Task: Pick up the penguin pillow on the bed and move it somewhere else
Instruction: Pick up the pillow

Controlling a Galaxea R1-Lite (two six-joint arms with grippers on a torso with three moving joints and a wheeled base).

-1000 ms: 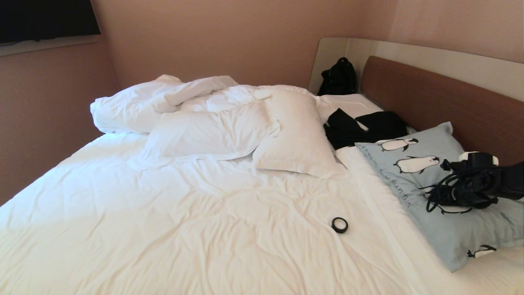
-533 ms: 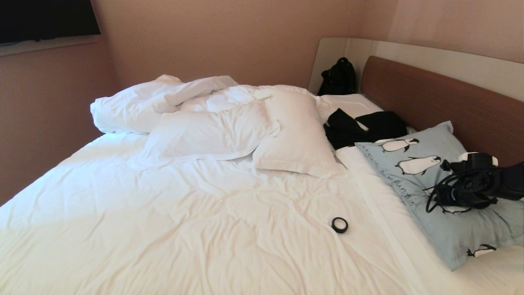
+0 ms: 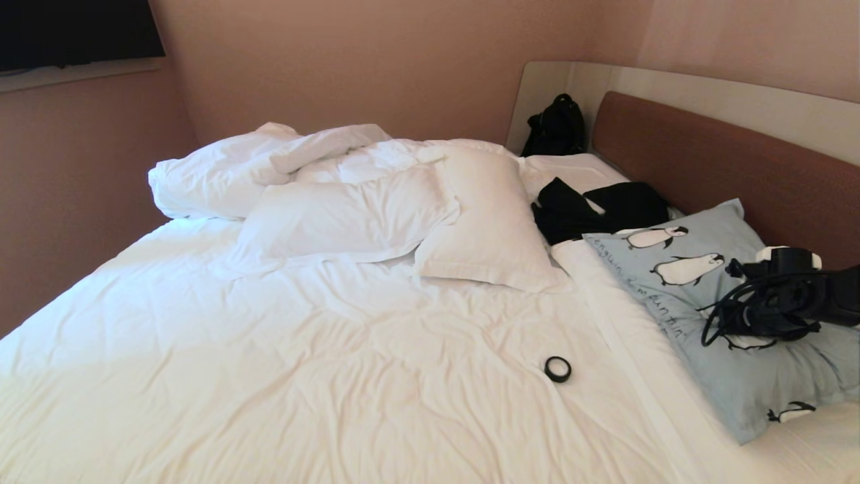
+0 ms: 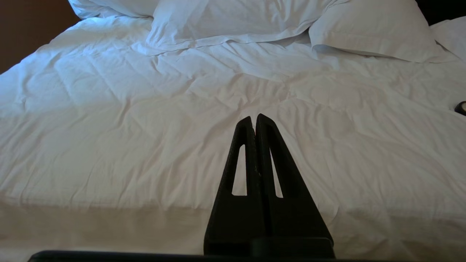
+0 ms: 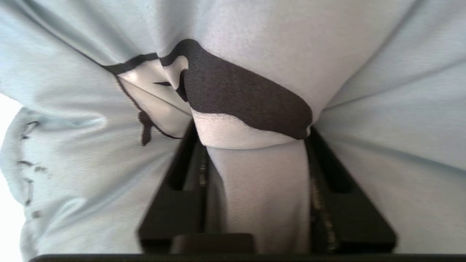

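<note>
Right gripper [image 5: 255, 145] is clamped on a fold of the penguin pillow [image 3: 705, 316], which lies at 3 o'clock on the bed [image 3: 302, 349] by the headboard. Grasping looks complete; next comes a lift, I judge. Since 1 second earlier, its jaws have closed. Left gripper [image 4: 256, 122] is parked, pressed together.
</note>
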